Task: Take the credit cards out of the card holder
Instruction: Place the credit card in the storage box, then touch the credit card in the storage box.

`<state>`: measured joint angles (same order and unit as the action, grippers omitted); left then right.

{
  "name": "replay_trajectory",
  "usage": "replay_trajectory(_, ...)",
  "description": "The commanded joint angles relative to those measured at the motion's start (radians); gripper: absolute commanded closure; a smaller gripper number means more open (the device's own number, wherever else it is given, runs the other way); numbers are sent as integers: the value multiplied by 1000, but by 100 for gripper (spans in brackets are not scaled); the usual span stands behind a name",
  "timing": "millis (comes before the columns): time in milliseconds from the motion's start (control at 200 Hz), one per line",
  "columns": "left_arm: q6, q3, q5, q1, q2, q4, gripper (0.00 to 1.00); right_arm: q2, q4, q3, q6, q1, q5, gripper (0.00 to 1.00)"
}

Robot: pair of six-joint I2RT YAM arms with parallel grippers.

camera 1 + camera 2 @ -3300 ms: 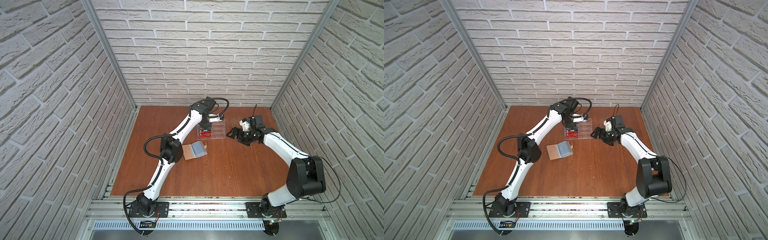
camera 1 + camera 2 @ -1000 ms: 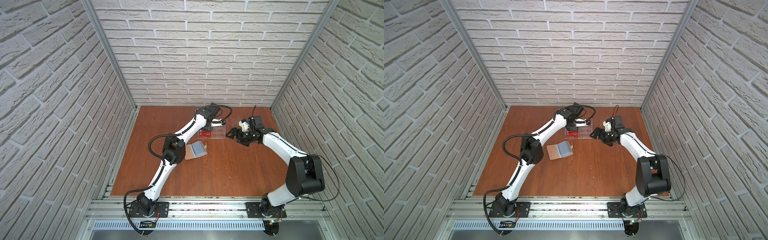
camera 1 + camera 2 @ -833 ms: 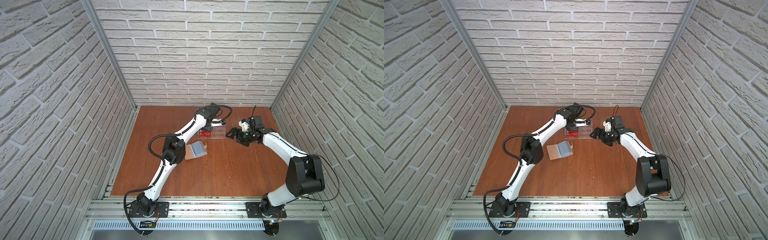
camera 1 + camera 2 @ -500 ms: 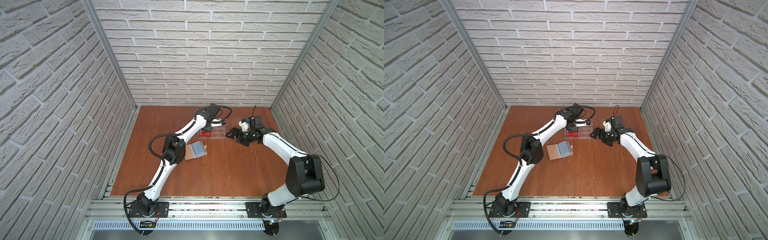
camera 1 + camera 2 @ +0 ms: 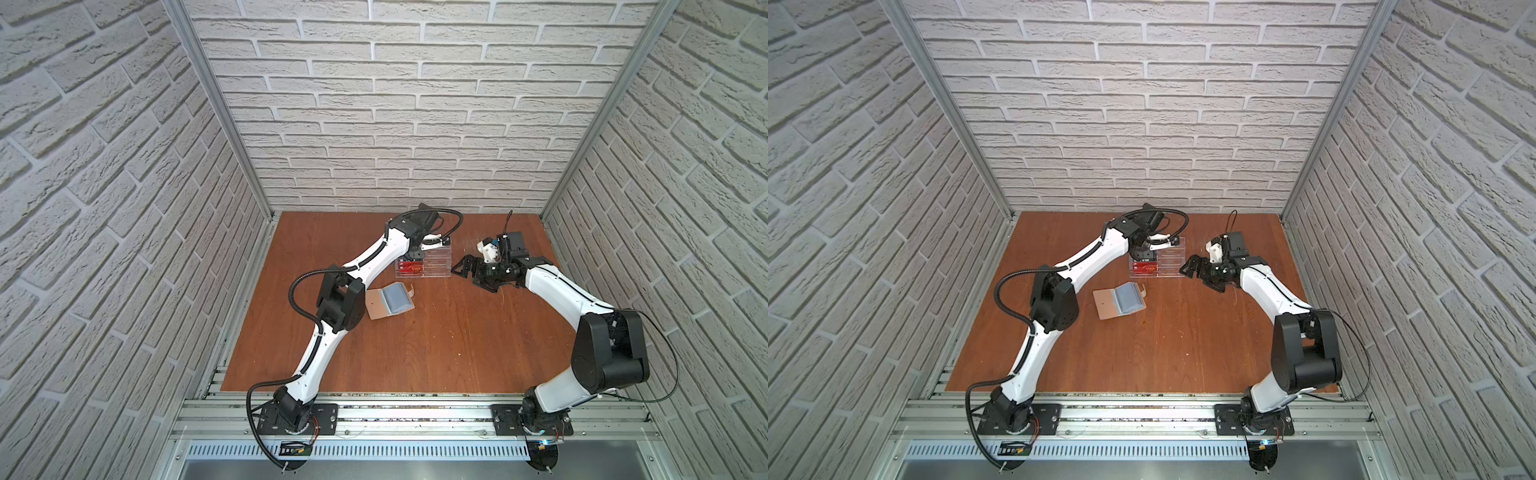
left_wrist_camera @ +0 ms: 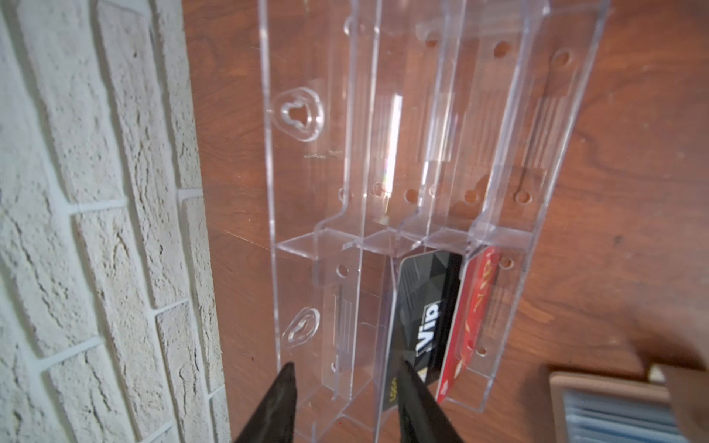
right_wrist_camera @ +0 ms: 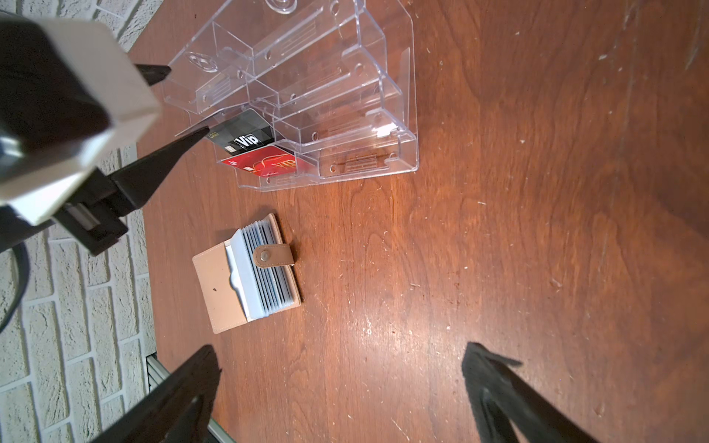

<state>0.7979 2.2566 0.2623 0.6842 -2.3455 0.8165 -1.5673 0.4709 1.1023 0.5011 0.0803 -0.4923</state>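
- Fingers of the left gripper [image 6: 345,368] stand spread at one end of the clear acrylic rack [image 6: 307,153]. One is outside its back plate and the other is at the corner of the black "VIP" card [image 6: 426,314]. Nothing is pinched between them.
- That black card leans in a slot just beside the red "VIP" card [image 6: 475,318], each in its own tier, so the rack looks like the place where pulled cards get filed.
- The card holder [image 7: 215,291] lies open on the wooden surface [image 5: 415,353], near the rack but apart from it. Its tan cover is flat and its snap tab [image 7: 274,255] is folded over the fanned frosted sleeves [image 7: 268,291]. Lying open, it leaves the sleeve mouths reachable.
- I cannot pick out the credit cards. Any that remain would be inside the sleeves, hidden by the frosting.
- The right gripper [image 7: 339,345] hovers over bare surface on the rack's far side, its fingers spread wide and empty. It faces the holder, probably waiting to steady it.
- My guess is that the left arm goes back to the holder next.
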Motion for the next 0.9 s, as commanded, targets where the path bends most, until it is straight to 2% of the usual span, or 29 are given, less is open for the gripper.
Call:
replay_trajectory(0,-43,-68,1,0,126,-111,4,34,-21,-8,-2,-5,3,0)
replay_trajectory(150,-125,-212,11,-12,260,-240,2,43,-9,9,-9,-5,21,0)
replay_trajectory(285,-295,-376,28,-48,408,-365,2,44,-6,27,-17,6,57,0)
replay_trajectory(355,-435,-500,-55,-98,512,-432,2,41,3,51,-36,22,90,0)
replay_trajectory(470,-710,-757,-355,-231,689,-597,2,11,28,127,-81,78,166,0)
replay_trajectory(510,-815,-874,-409,-267,745,-695,2,-6,46,164,-106,111,212,0)
replay_trajectory(600,-1100,-1096,-422,-339,841,-892,2,-59,80,253,-165,185,320,0)
replay_trajectory(675,-1288,-1192,-524,-419,865,-957,2,-119,115,341,-211,242,386,0)
replay_trajectory(730,-1386,-1259,-499,-449,886,-978,2,-171,154,413,-247,278,434,0)
replay_trajectory(815,-1502,-1400,-495,-466,925,-1140,2,-263,224,540,-303,327,506,0)
replay_trajectory(895,-1563,-1470,-492,-459,953,-1199,2,-331,273,627,-328,361,564,0)
